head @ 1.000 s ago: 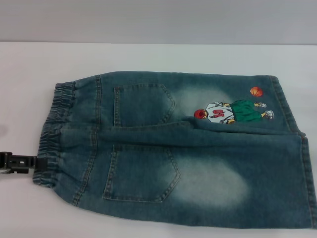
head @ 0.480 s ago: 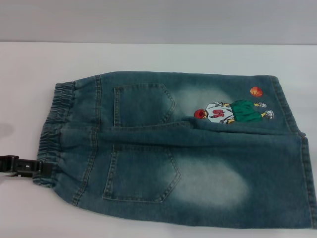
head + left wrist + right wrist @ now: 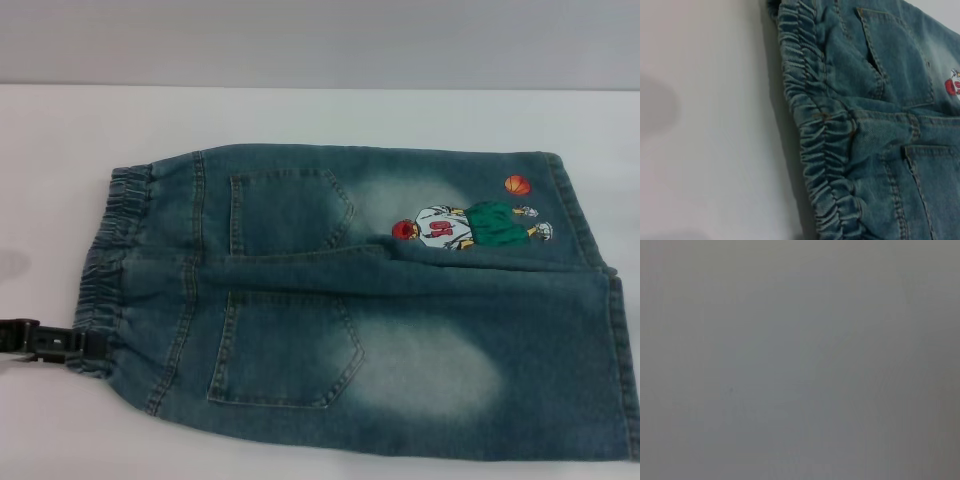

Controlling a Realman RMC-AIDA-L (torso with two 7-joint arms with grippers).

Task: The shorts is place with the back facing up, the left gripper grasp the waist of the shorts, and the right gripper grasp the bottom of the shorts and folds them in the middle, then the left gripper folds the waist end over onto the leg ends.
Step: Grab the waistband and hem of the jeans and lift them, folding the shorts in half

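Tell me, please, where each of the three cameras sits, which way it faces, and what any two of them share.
Head view: on the robot's head, looking forward and down at the denim shorts on the white table; the left gripper shows at the elastic waistband.
Left wrist view: on the left arm, looking close at the waistband and back pockets; no fingers show.
Right wrist view: on the right arm, facing a plain grey surface; nothing of the robot shows.
Head and left wrist views share the waistband, pockets and red print.

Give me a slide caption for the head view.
Left gripper at the near waistband corner of flat denim shorts, back pockets up.
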